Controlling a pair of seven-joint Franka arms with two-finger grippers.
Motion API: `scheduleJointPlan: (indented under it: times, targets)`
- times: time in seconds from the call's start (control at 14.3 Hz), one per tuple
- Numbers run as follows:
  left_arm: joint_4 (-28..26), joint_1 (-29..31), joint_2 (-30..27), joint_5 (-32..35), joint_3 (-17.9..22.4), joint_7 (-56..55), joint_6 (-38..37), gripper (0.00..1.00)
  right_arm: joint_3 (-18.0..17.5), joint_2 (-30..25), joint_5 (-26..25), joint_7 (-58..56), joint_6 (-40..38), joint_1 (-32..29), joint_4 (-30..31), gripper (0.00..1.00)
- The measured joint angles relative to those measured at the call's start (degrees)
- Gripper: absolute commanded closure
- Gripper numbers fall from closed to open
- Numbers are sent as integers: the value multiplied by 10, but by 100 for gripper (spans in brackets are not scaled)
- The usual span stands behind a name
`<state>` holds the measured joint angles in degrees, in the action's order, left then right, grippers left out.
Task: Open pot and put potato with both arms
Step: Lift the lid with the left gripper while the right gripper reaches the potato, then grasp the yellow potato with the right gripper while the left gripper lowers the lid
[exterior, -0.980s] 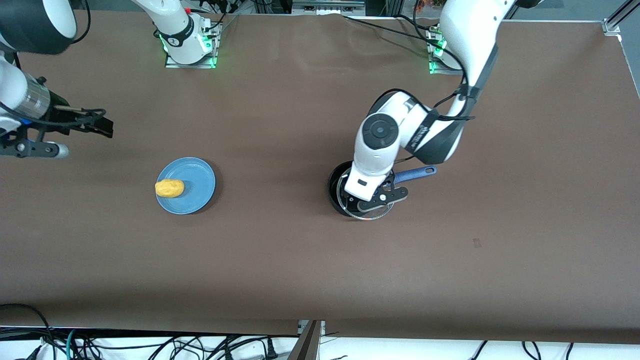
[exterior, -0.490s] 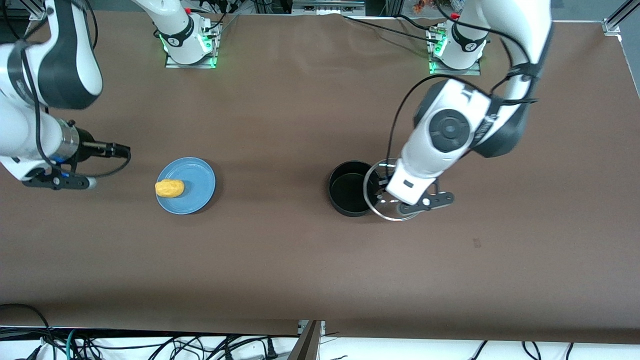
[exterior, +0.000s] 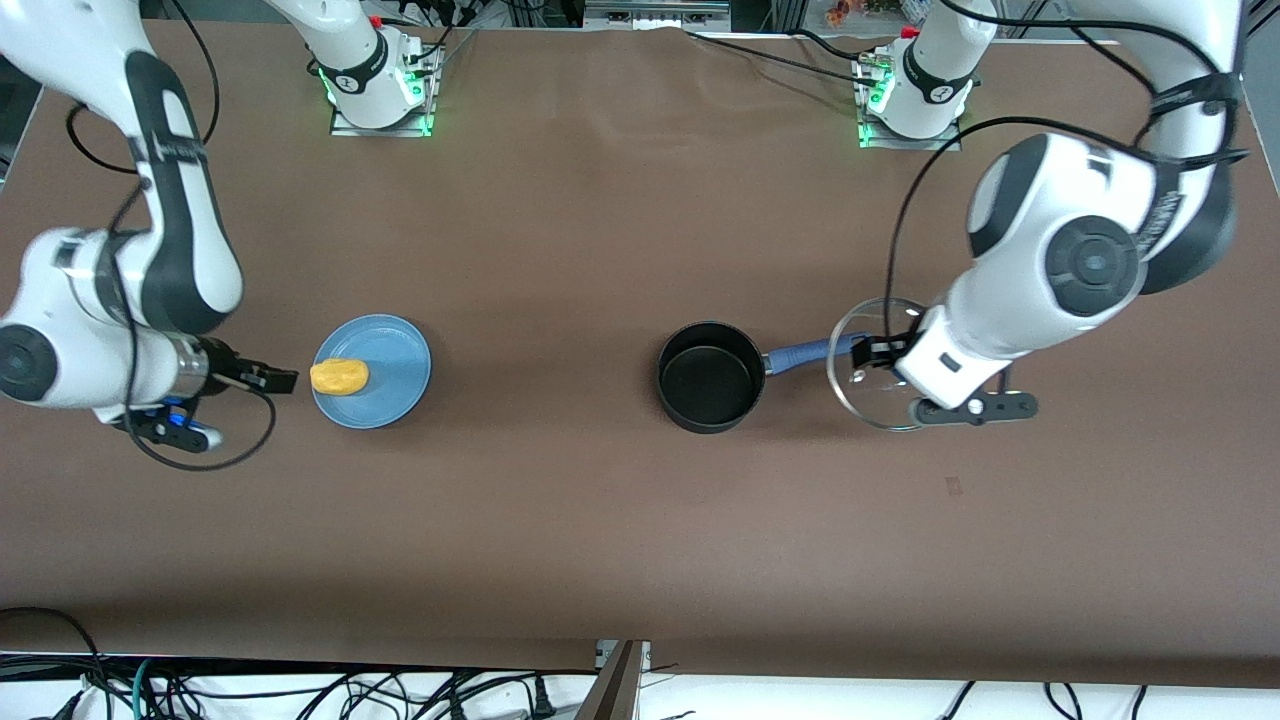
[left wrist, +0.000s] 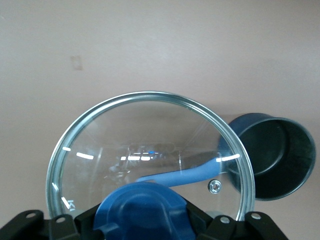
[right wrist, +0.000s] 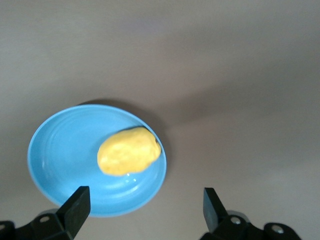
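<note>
Left tool point(left wrist: 145, 220) clamping lid point(exterior: 872, 365) by blue knob, holding it above worktop point(exterior: 600, 520) beside pot handle, clearing pot point(exterior: 710, 376) mouth. Right tool point(right wrist: 145, 205) hanging open beside plate point(exterior: 395, 385), lining up on potato point(exterior: 339, 376) sitting at plate's edge.

Brown table point(exterior: 560, 520): plate point(exterior: 395, 390), pot point(exterior: 710, 377).

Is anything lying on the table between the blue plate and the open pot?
No. In the front view the stretch from the plate, with the potato on it, to the pot is bare brown table.
</note>
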<state>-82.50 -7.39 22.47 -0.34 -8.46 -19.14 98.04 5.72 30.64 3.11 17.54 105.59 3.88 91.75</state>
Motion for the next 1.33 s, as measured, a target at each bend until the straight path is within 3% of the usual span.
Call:
scheduleJointPlan:
  times: [0.42, 0.77, 0.91, 1.05, 1.33]
  targets:
    - [-48, 63, -41, 0, 1, 90, 9, 77, -8, 25, 4, 142, 95, 23, 47, 0]
    - [-199, 73, -101, 0, 1, 104, 139, 79, -7, 54, 4, 160, 123, 27, 54, 0]
    - [-248, 82, -122, 0, 1, 126, 172, 80, -7, 59, 25, 161, 124, 24, 57, 0]
    - [-282, 103, -136, 0, 1, 158, 197, 87, -7, 62, 52, 161, 124, 22, 63, 1]
    - [-330, 137, -146, 0, 2, 185, 243, 87, -7, 64, 68, 161, 124, 21, 70, 17]
